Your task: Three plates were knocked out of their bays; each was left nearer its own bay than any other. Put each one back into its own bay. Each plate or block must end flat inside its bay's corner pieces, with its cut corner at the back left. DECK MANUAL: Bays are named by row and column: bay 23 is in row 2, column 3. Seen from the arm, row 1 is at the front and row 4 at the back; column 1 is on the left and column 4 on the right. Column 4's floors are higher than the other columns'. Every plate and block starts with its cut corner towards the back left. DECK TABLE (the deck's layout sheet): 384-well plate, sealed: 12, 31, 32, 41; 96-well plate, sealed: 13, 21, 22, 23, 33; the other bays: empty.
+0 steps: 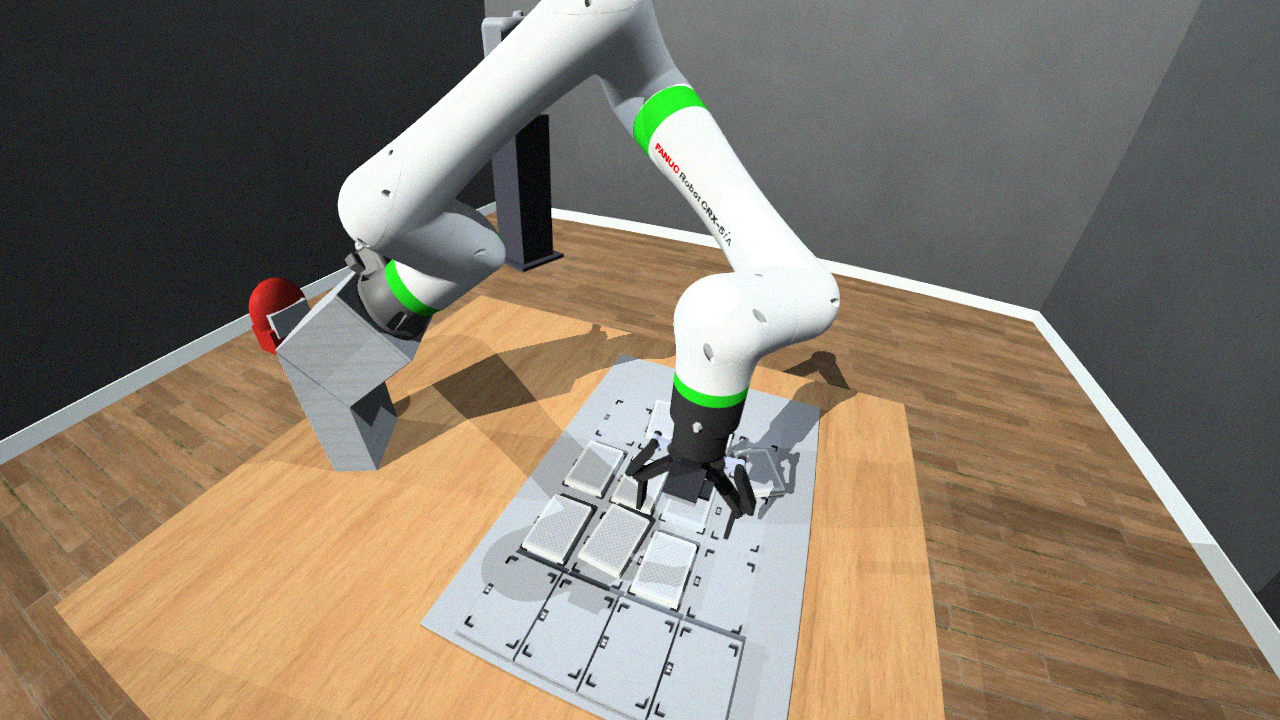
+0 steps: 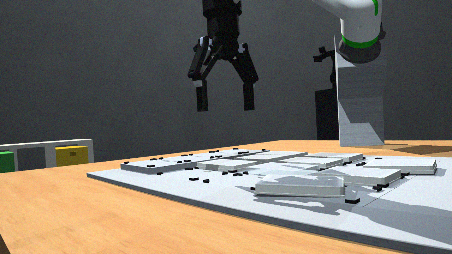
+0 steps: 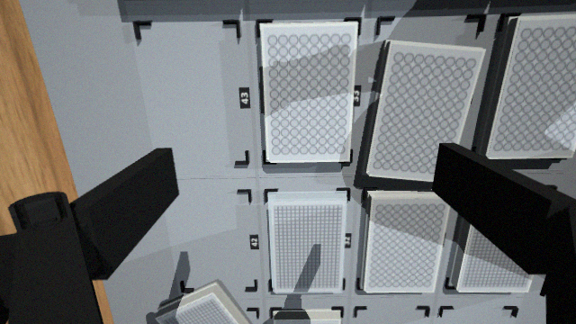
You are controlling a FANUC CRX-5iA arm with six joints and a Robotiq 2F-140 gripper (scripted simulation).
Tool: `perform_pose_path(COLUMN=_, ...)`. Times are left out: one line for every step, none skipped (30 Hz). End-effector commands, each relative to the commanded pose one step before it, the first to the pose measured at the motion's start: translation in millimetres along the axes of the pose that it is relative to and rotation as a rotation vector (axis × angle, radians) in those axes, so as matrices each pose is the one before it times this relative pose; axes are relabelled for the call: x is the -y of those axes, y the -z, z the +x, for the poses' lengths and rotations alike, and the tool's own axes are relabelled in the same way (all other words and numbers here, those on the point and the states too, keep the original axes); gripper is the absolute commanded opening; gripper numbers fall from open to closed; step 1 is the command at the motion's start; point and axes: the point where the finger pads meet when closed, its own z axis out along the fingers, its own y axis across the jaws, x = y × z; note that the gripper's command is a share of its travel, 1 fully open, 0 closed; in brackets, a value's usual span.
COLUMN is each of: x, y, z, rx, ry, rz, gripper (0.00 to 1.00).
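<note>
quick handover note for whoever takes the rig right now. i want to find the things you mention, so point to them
Gripper [image 1: 687, 521] [image 2: 225, 110] [image 3: 304, 169]: open, holding nothing, raised over the deck.
Out of place: the bay 23 plate [image 1: 614, 541] [image 2: 262, 157] [image 3: 420, 112], round wells, skewed off its corner pieces; the bay 41 plate [image 1: 761, 472] [image 2: 298, 188] [image 3: 209, 308], fine grid, turned askew at the back left. Third is probably the bay 21 plate [image 1: 659, 419] [image 2: 403, 164]; check it.
Done: bays 33 and 32 hold their plates; I can't confirm any return.
Left: seat 23, 41 and likely 21 flat, cut corners back left.
</note>
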Motion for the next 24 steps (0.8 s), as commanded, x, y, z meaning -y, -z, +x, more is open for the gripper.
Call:
perform_pose_path(x=4.22, y=0.76, z=-10.68, rx=-0.00234, ry=0.00048, rz=0.00067, gripper=1.00)
perform_pose_path(x=1.25, y=0.00, z=-3.81, rx=0.00001, ry=0.00000, rz=0.00002, gripper=1.00)
perform_pose_path(x=1.25, y=0.00, z=-3.81, rx=0.00001, ry=0.00000, rz=0.00002, gripper=1.00)
perform_pose_path(x=0.00, y=0.00, z=0.00, rx=0.00000, ry=0.00000, rz=0.00000, gripper=1.00)
perform_pose_path(x=0.00, y=0.00, z=0.00, rx=0.00000, ry=0.00000, rz=0.00000, gripper=1.00)
perform_pose_path(x=1.25, y=0.00, z=-3.83, rx=0.00000, ry=0.00000, rz=0.00001, gripper=1.00)
perform_pose_path(x=1.25, y=0.01, z=-3.80, rx=0.00002, ry=0.00000, rz=0.00002, gripper=1.00)
perform_pose_path(x=1.25, y=0.01, z=-3.80, rx=0.00002, ry=0.00000, rz=0.00002, gripper=1.00)
perform_pose_path(x=1.25, y=0.01, z=-3.80, rx=0.00002, ry=0.00000, rz=0.00002, gripper=1.00)
perform_pose_path(x=1.25, y=0.01, z=-3.80, rx=0.00001, ry=0.00000, rz=0.00002, gripper=1.00)
perform_pose_path(x=1.25, y=0.01, z=-3.80, rx=0.00001, ry=0.00000, rz=0.00002, gripper=1.00)
perform_pose_path(x=1.25, y=0.01, z=-3.80, rx=0.00001, ry=0.00000, rz=0.00002, gripper=1.00)
perform_pose_path(x=1.25, y=0.01, z=-3.80, rx=0.00001, ry=0.00000, rz=0.00002, gripper=1.00)
perform_pose_path(x=1.25, y=0.01, z=-3.80, rx=0.00001, ry=0.00000, rz=0.00002, gripper=1.00)
perform_pose_path(x=1.25, y=0.01, z=-3.80, rx=0.00002, ry=0.00000, rz=0.00002, gripper=1.00)
perform_pose_path(x=1.25, y=0.01, z=-3.80, rx=0.00002, ry=0.00000, rz=0.00002, gripper=1.00)
perform_pose_path(x=1.25, y=0.01, z=-3.80, rx=0.00002, ry=0.00000, rz=0.00002, gripper=1.00)
perform_pose_path(x=1.25, y=0.01, z=-3.80, rx=0.00002, ry=0.00000, rz=0.00002, gripper=1.00)
perform_pose_path(x=1.25, y=0.01, z=-3.80, rx=0.00002, ry=0.00000, rz=0.00002, gripper=1.00)
perform_pose_path(x=1.25, y=0.01, z=-3.80, rx=0.00002, ry=0.00000, rz=0.00002, gripper=1.00)
perform_pose_path(x=0.00, y=0.00, z=0.00, rx=0.00000, ry=0.00000, rz=0.00000, gripper=1.00)
perform_pose_path(x=0.00, y=0.00, z=0.00, rx=0.00000, ry=0.00000, rz=0.00000, gripper=1.00)
perform_pose_path(x=1.25, y=-0.01, z=-3.85, rx=-0.00001, ry=-0.00001, rz=0.00001, gripper=1.00)
perform_pose_path(x=1.25, y=0.01, z=-3.79, rx=0.00003, ry=0.00000, rz=0.00002, gripper=1.00)
